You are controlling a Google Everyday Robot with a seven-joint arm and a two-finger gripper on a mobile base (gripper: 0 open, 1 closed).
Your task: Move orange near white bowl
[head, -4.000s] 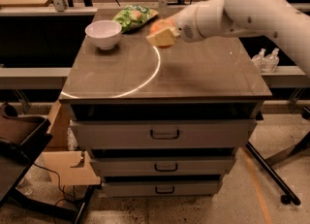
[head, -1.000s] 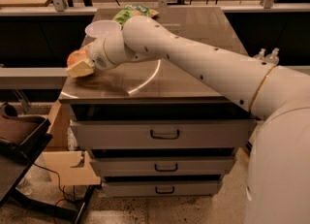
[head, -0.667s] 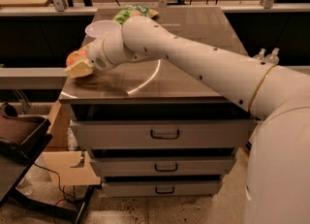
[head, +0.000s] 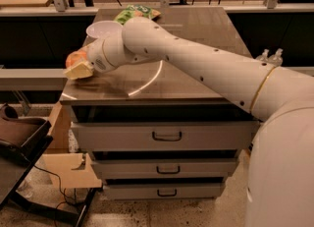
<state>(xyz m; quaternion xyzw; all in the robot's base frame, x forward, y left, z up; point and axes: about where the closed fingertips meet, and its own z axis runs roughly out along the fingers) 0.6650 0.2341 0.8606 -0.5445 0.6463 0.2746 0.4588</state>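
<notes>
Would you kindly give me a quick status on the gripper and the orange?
Gripper at left edge of table, opening to release orange. White bowl close behind it, partly hidden. Green snack bag farther back, not in the way.

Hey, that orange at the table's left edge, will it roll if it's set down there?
Likely yes: the orange looks round, so it could roll off the table edge. In the opening gripper near the front-left corner, it seems firm, not floppy. The white bowl just behind might block it.
</notes>
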